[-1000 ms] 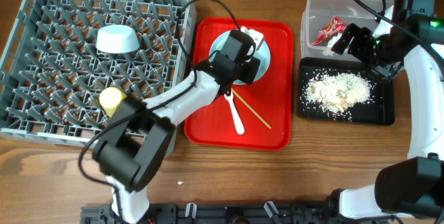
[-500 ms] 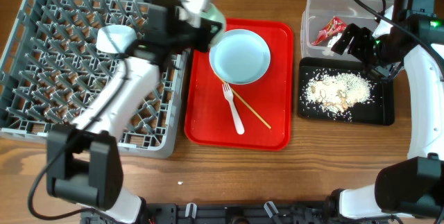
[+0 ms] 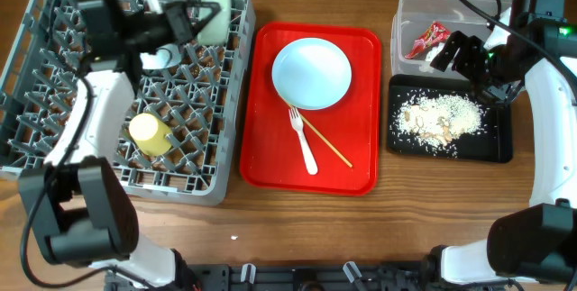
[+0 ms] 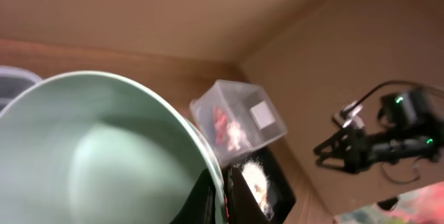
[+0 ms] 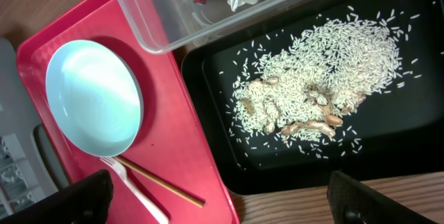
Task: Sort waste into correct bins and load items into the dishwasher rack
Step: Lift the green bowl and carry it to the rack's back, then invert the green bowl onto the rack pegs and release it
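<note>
The left gripper [image 3: 187, 22] clenches the rim of a mint-green bowl [image 3: 212, 22], tilted above the far right edge of the dishwasher rack [image 3: 54, 147]. The right gripper [image 3: 469, 57] hangs wide-spread over the seam between the clear tub [image 3: 424, 7] and the black tray [image 3: 496, 151].

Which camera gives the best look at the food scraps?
The right wrist view: the scraps lie close up on the black tray, with single grains and beige chunks clear. Overhead shows the whole pile, but small. The left wrist view catches only a blurred whitish patch.
</note>
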Robot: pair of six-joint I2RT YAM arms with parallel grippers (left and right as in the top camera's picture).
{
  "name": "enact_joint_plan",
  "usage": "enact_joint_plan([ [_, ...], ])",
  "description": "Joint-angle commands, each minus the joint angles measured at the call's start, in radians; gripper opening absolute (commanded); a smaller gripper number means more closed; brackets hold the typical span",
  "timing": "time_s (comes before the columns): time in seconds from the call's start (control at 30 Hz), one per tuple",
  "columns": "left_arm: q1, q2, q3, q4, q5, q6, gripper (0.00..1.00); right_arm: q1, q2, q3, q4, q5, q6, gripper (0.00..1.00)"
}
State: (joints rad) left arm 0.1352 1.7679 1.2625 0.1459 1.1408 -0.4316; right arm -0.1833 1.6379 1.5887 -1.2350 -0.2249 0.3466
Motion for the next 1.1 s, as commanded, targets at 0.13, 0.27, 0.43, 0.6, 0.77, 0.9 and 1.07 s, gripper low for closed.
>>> enact_joint_plan([
  [0.13, 0.058, 0.122, 0.001, 0.208, 0.085, -0.266, 0.04, -0.001, -0.012, 0.006, -0.005, -0.008, -0.007, 1.00],
  [0.27, 0.058, 0.150, 0.001, 0.217, 0.057, -0.265, 0.04, -0.001, -0.012, 0.006, -0.005, -0.008, -0.006, 0.99],
  [0.43, 0.060, 0.196, 0.001, 0.217, 0.055, -0.266, 0.04, -0.002, -0.012, 0.006, -0.005, -0.008, -0.007, 1.00],
  [0.6, 0.060, 0.238, 0.001, 0.213, 0.028, -0.266, 0.04, -0.001, -0.012, 0.006, -0.005, -0.008, -0.007, 1.00],
  [0.77, 0.069, 0.246, 0.001, 0.212, -0.014, -0.265, 0.04, -0.001, -0.012, 0.006, -0.005, -0.008, -0.007, 1.00],
  [0.9, 0.089, 0.246, 0.001, 0.189, -0.074, -0.264, 0.04, -0.001, -0.012, 0.006, -0.007, -0.008, -0.006, 1.00],
  [1.07, 0.100, 0.247, 0.001, 0.165, -0.068, -0.261, 0.04, -0.001, -0.012, 0.006, -0.006, -0.008, -0.006, 1.00],
])
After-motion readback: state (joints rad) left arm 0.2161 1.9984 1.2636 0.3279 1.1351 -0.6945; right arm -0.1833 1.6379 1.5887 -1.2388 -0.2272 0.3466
